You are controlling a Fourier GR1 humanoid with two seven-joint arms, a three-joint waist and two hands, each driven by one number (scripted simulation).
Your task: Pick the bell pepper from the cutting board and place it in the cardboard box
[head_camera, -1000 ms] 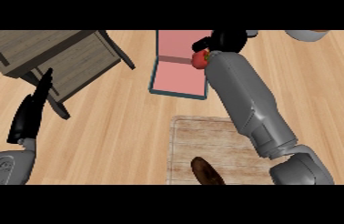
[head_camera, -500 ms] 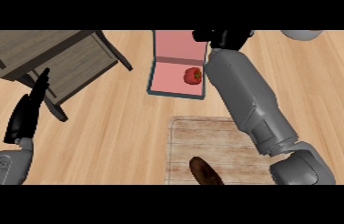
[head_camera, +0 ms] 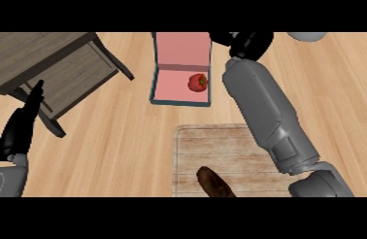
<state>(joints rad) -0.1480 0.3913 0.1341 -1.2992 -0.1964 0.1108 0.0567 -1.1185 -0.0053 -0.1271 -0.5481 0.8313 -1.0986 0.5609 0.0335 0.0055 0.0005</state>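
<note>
The bell pepper [head_camera: 197,82] is seen lying inside the cardboard box [head_camera: 180,101], on its pink floor near the right wall, resting free with nothing touching it. The cutting board [head_camera: 215,150] lies well apart from it, nearer the viewer on the tabletop [head_camera: 129,136], and a dark brown object [head_camera: 213,182] is seen on its near edge. The placing step is judged done.

The right robot hand [head_camera: 249,42] is seen just beside the box's far right corner, above the pepper and apart from it; nothing is held, though whether its fingers are straight or curled cannot be told from this view. The left robot hand [head_camera: 22,124] is shown at the left edge, fingers straight, resting, with nothing in it.

The pepper is judged light, hollow and fairly stiff, with a smooth, glossy skin that may slip and a rounded body that may roll. Were it to be taken again, it would best be gripped across its widest part, fingers and thumb on opposite sides, not by the small stem.
</note>
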